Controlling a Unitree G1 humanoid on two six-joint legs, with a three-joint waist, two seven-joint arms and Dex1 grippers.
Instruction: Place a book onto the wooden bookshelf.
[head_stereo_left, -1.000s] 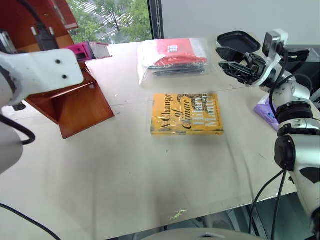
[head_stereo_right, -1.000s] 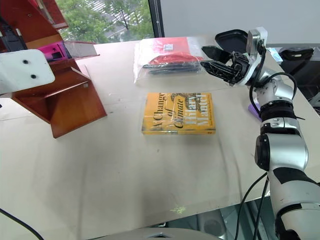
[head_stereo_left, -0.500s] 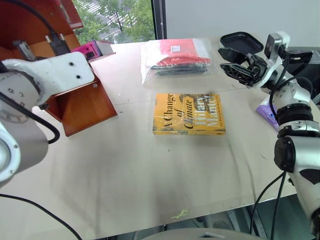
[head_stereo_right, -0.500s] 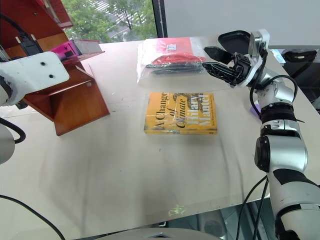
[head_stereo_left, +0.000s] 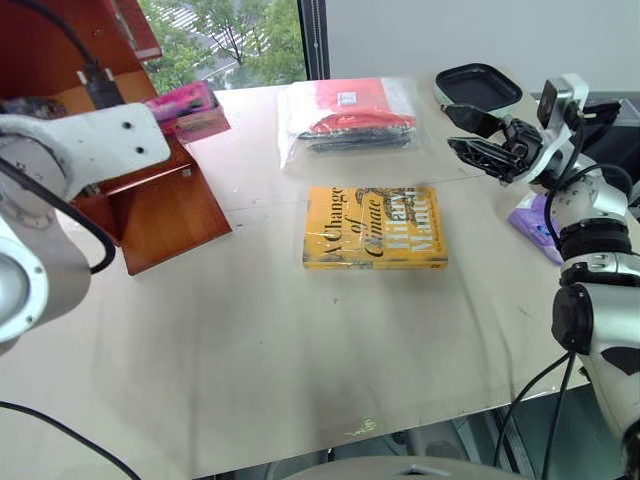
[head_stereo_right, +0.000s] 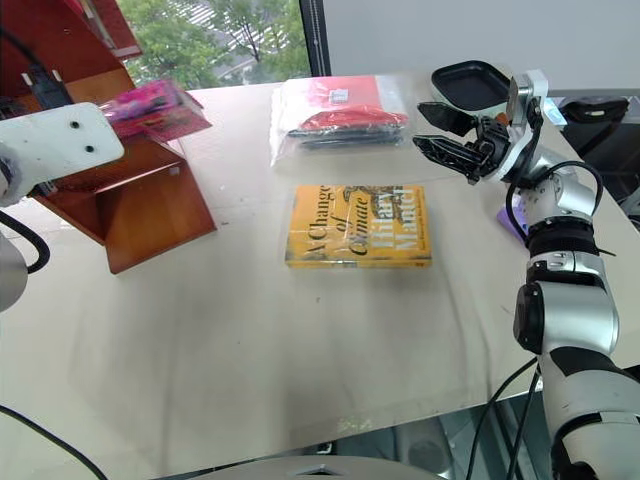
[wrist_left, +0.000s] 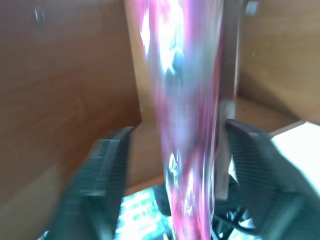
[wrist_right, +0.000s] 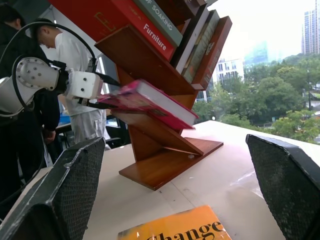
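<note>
Bookshelf (wrist_right: 165, 150): slanted wooden unit at the table's (head_stereo_left: 250, 350) far left corner, other books already lodged in its upper slots.

Left gripper (wrist_left: 175, 165): at the shelf, fingers (wrist_left: 107, 170) standing wide on either side of the book (wrist_right: 150, 102). Daylight shows between each pad and the cover, so by my reading it no longer has any grip.

Book: pink, blurred, long axis running out from the gripper across the slanted board. It lies tilted over that board; whether it rests on the wood I cannot tell.

The book lies straight ahead of the left fingers, spine line between them. Retreat looks cleanest back along that axis, away from the shelf, so neither pad drags the cover.

Right gripper (head_stereo_right: 450, 135): well apart, over the table's far right, fingers spread and empty, pointing toward the shelf. The left arm is by far the nearer.

Yellow book (head_stereo_left: 375, 228) and bagged red item (head_stereo_left: 350, 112): flat mid-table, untouched.
</note>
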